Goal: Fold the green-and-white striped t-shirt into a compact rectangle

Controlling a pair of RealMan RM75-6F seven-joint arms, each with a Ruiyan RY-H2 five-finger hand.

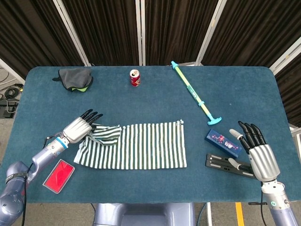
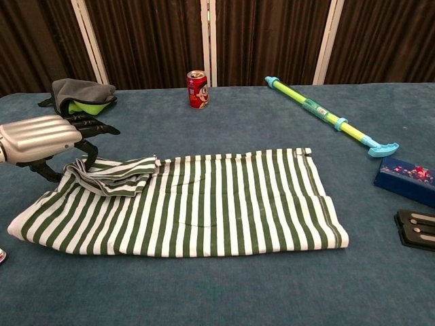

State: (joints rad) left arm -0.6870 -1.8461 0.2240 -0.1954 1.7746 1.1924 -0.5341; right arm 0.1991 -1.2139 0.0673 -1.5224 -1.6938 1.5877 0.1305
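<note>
The green-and-white striped t-shirt (image 1: 141,146) (image 2: 217,204) lies flat in a wide rectangle on the blue table, near the front middle. Its left sleeve (image 1: 104,133) (image 2: 112,174) is folded inward and bunched on top of the body. My left hand (image 1: 80,127) (image 2: 47,139) is at the shirt's upper left corner. Its fingers stretch forward over the sleeve and the thumb points down into the raised fabric, pinching it. At the table's front right my right hand (image 1: 258,150) hovers well away from the shirt, fingers spread and holding nothing. It does not show in the chest view.
A red can (image 1: 135,78) (image 2: 198,89) and a grey-green cloth (image 1: 75,78) (image 2: 81,95) sit at the back. A green-blue stick (image 1: 193,92) (image 2: 326,115) lies back right. A blue box (image 1: 222,142) and a black plate (image 1: 225,165) lie by my right hand. A red card (image 1: 59,175) is front left.
</note>
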